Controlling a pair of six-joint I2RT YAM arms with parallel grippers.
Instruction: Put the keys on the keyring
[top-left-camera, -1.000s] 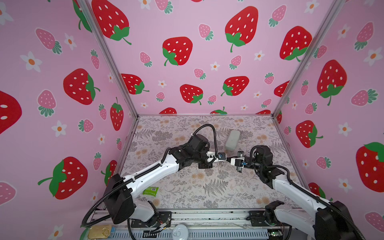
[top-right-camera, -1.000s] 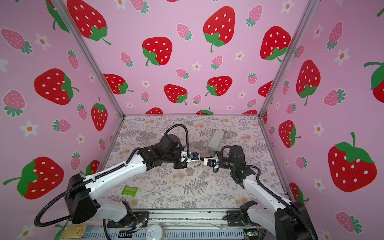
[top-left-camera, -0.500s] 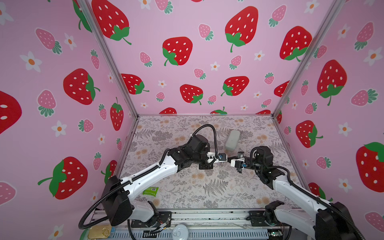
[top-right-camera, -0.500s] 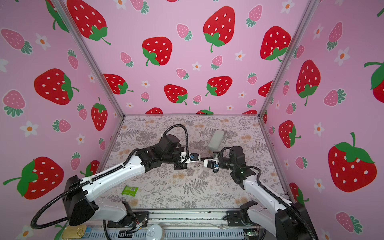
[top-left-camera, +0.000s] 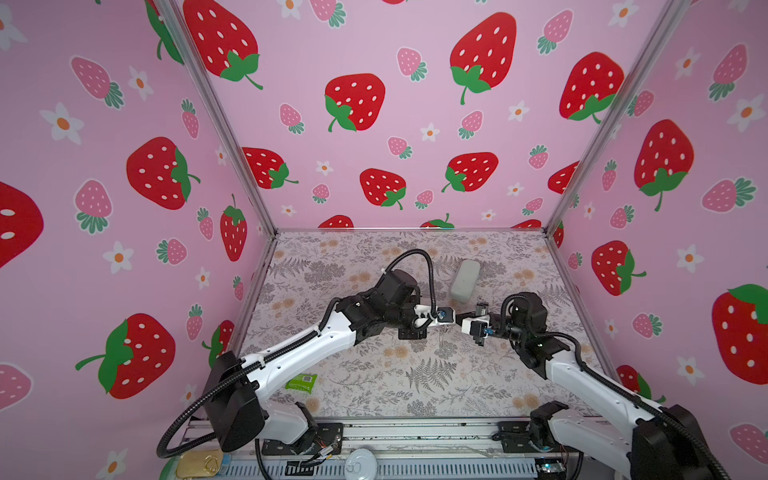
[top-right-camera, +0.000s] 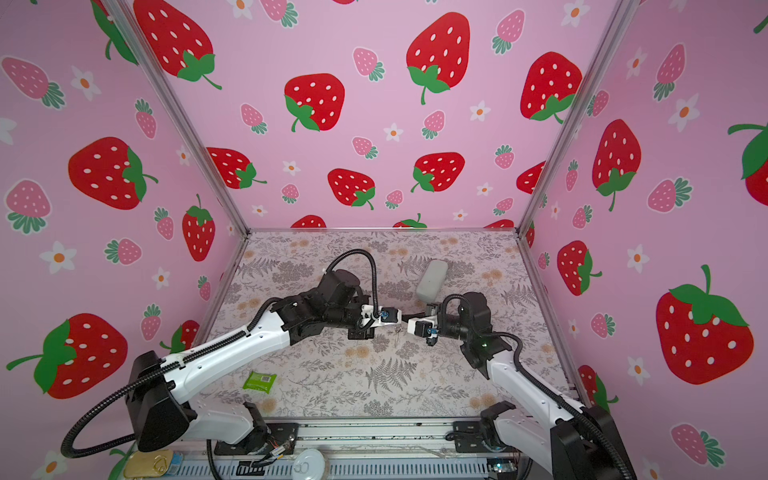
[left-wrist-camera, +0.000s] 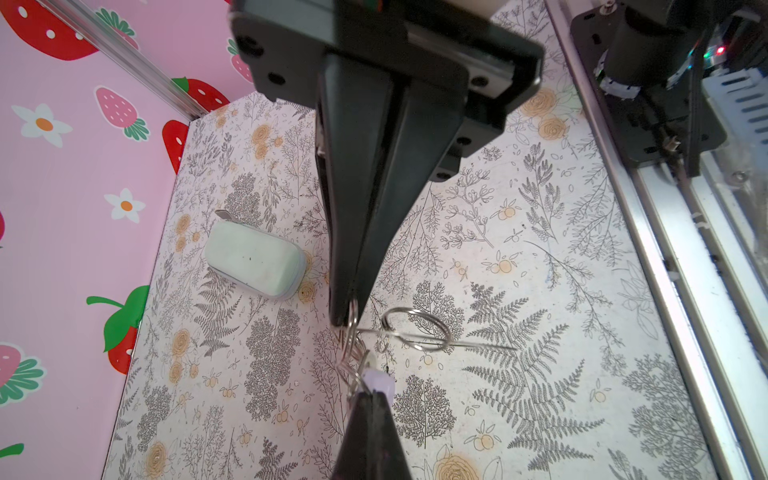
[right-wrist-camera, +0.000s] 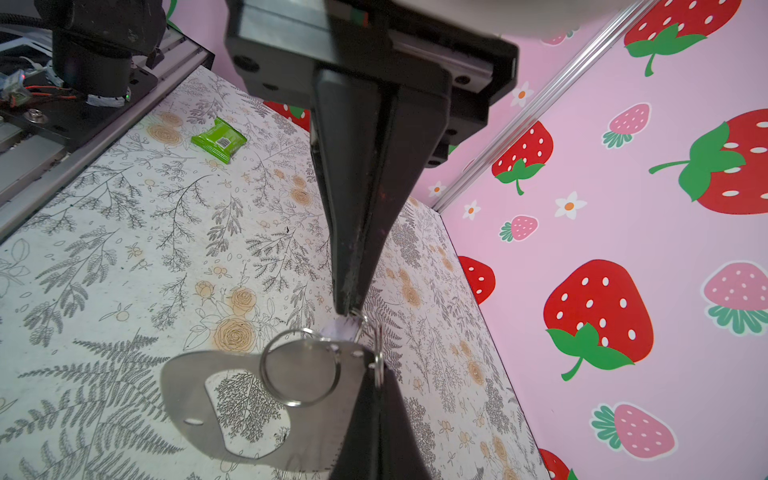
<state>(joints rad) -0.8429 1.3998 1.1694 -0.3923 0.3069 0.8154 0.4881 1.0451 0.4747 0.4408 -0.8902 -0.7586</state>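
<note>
Threading lilac-headed keys (left-wrist-camera: 377, 381), pinched by right gripper (right-wrist-camera: 347, 309), onto flat grey oval keyring (right-wrist-camera: 191, 382) (clamped by left gripper (left-wrist-camera: 347, 318)); next, likely gentle coil-feeding.

The right tool (left-wrist-camera: 371, 397) hides most of the keys (left-wrist-camera: 379, 380).

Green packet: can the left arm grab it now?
Probably not: the left end effector is shut on the keyring, and the green packet lies far behind it.
</note>
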